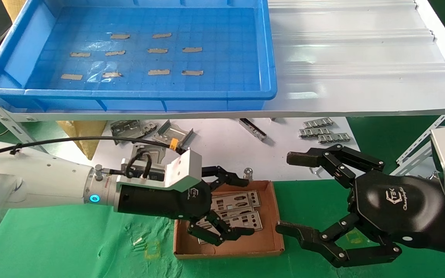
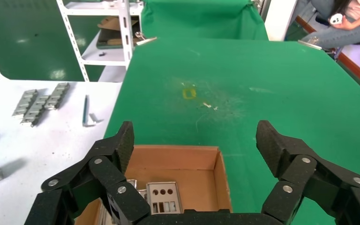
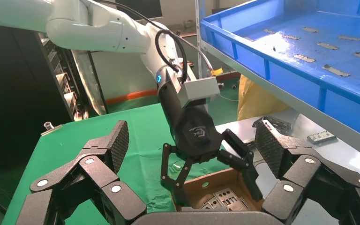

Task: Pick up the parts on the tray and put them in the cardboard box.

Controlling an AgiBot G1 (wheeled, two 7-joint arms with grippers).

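The blue tray (image 1: pixel 129 94) on the upper shelf holds only tan tape strips; no parts lie in it. Several silver-grey parts (image 1: pixel 235 210) lie stacked in the cardboard box (image 1: pixel 228 253) on the green cloth. My left gripper (image 1: pixel 243 205) hangs open directly over the box, one finger on each side of the stack, holding nothing. The left wrist view looks down past the left gripper (image 2: pixel 197 140) at a plate (image 2: pixel 164 197) on the box (image 2: pixel 178 161) floor. My right gripper (image 1: pixel 290 193) stands open and empty just right of the box.
A white corrugated sheet (image 1: pixel 361 58) covers the shelf right of the tray. Under the shelf, bent grey brackets (image 1: pixel 149 131) and ridged metal strips (image 1: pixel 323 131) lie on a white board. A slotted shelf leg (image 1: pixel 419 143) slants at far right.
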